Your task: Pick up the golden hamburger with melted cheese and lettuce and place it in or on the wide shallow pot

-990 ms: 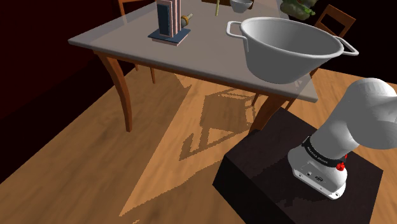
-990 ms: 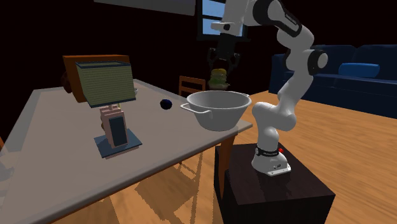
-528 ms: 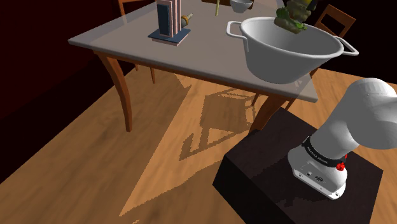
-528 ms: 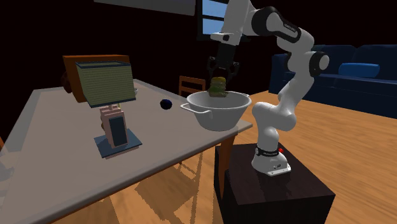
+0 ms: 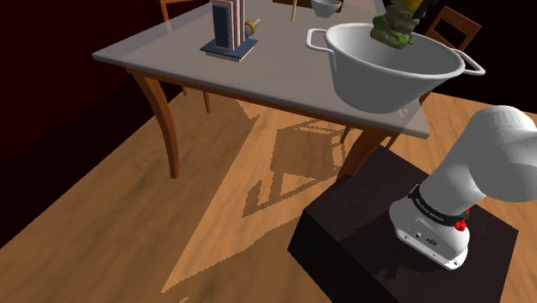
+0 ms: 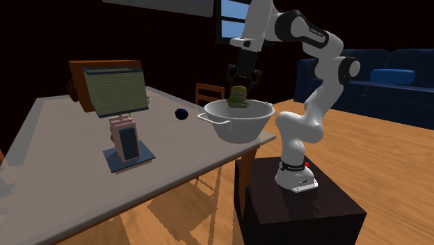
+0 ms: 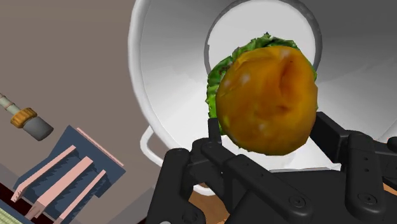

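Hanging clasped between the jaws, the hamburger (image 7: 267, 102) hovers at the mouth of the pot (image 5: 379, 82), toward 1 o'clock of its opening in the shoulder view. Placing looks nearly done; next, the jaws should part so it drops inside.

Home, a living and dining room in one. Wood-plank floor (image 5: 112, 224) throughout. Grey-topped counter (image 5: 172, 52) on curved wooden legs (image 5: 162, 116), built like a dining table. Wooden chairs (image 5: 454, 27) drawn up at its far side. Dark blue sofa (image 6: 396, 90) with a lighter blue cushion (image 6: 391, 75) against the back wall. Small window (image 6: 228, 15) high up, its panes bluish. Household ware on the counter: two-handled pot (image 5: 379, 73) near the edge, small bowl (image 5: 325, 8) farther back. Dim light and dark walls.
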Motion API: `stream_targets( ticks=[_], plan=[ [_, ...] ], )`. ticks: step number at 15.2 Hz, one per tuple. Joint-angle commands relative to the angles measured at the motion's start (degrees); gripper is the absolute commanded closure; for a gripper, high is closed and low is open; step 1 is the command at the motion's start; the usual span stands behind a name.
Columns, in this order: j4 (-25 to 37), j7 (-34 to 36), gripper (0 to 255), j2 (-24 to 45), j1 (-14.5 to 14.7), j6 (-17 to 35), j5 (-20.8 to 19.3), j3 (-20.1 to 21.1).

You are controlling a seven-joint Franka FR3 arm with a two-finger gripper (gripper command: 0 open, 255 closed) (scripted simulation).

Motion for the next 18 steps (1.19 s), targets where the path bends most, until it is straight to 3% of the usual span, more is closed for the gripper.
stream_targets(
  ticks=[1,6,10,18],
  plan=[
    [0.02,0.00,0,-0.01,0.00,0.01,0.00,0.00],
    [0.02,0.00,0,-0.01,0.00,0.02,0.00,0.01],
    [9.31,-0.26,0,2.57,0.11,-6.73,0.54,0.79],
    [9.31,-0.26,0,2.57,0.11,-6.73,0.54,0.79]
  ],
)
